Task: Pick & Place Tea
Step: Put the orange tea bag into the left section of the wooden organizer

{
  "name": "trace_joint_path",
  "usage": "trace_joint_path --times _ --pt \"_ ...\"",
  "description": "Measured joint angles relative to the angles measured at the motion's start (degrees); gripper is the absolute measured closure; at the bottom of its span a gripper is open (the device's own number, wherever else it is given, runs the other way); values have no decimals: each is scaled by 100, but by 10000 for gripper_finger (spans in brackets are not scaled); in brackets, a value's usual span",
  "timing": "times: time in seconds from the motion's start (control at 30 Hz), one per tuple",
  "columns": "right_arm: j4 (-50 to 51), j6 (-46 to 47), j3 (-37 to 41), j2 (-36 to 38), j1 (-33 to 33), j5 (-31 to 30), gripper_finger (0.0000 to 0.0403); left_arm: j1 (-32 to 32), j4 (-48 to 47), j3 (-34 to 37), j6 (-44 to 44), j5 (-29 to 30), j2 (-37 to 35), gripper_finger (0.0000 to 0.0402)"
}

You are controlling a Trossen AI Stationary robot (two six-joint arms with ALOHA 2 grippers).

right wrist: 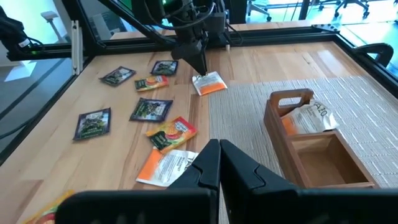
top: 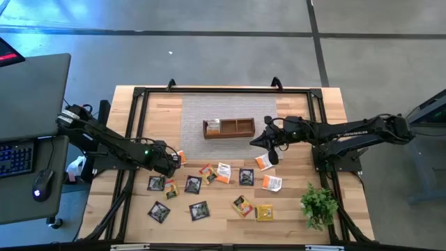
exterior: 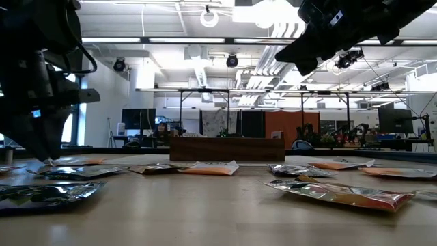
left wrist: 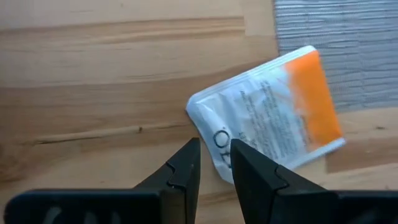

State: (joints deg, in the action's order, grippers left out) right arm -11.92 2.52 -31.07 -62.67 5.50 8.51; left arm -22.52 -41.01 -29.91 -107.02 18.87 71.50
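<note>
Several tea sachets (top: 224, 171) lie flat on the wooden table, most toward its near side. One white-and-orange sachet (left wrist: 267, 121) lies at the grey mat's left edge. My left gripper (left wrist: 215, 152) stands over its white end, pointing down, fingers a narrow gap apart. The brown wooden tray (top: 228, 127) rests on the mat, with one sachet (right wrist: 308, 118) in its left compartment. My right gripper (right wrist: 219, 152) is shut and empty, raised above the table just right of the tray, over an orange sachet (top: 263, 162). My left gripper comes from above at the white end (left wrist: 219, 138) of the white-and-orange sachet. One finger (left wrist: 255, 171) stands over the sachet, the other (left wrist: 185, 169) over bare wood beside its edge. The sachet lies flat. I cannot tell whether the fingers touch it.
A small green plant (top: 319, 204) stands at the table's near right corner. A black frame (top: 139, 94) runs around the table's edges. The grey mat (top: 195, 115) covers the far middle. A desk with keyboard and mouse (top: 42, 185) sits left of the table.
</note>
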Motion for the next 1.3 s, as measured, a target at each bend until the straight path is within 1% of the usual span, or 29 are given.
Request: trace_joint_path --times 0.33,0.4,0.5,0.53,0.67,0.77,0.83,0.93,1.0,1.1,1.2,1.3 --pt "4 -2 1 0 0 0 402 -4 95 -39 -129 4 675 317" --pt "4 -2 2 0 0 0 402 -4 27 -46 -135 -77 728 332" --pt "4 -2 2 0 0 0 402 0 -40 -45 -145 -181 746 380" --pt "4 -2 2 0 0 0 402 0 -29 -45 -147 -174 748 390" --pt "4 -2 2 0 0 0 402 0 6 -27 -123 -116 706 392" --pt "4 -2 2 0 0 0 402 0 -92 -218 16 -27 704 399" --pt "2 -2 2 0 0 0 402 1 -316 -476 255 86 743 399" --pt "-2 -2 2 0 0 0 402 52 -894 -989 583 229 707 401" --pt "-21 -2 2 0 0 0 402 55 -1249 -1294 963 377 726 401" --pt "-38 -2 2 0 0 0 402 159 -1340 -1757 1595 929 713 401" --pt "-95 -2 2 0 0 0 402 424 -1398 -2193 2517 1501 713 401" --pt "-186 -3 2 0 0 0 402 878 -1196 -2641 4051 1762 724 401"
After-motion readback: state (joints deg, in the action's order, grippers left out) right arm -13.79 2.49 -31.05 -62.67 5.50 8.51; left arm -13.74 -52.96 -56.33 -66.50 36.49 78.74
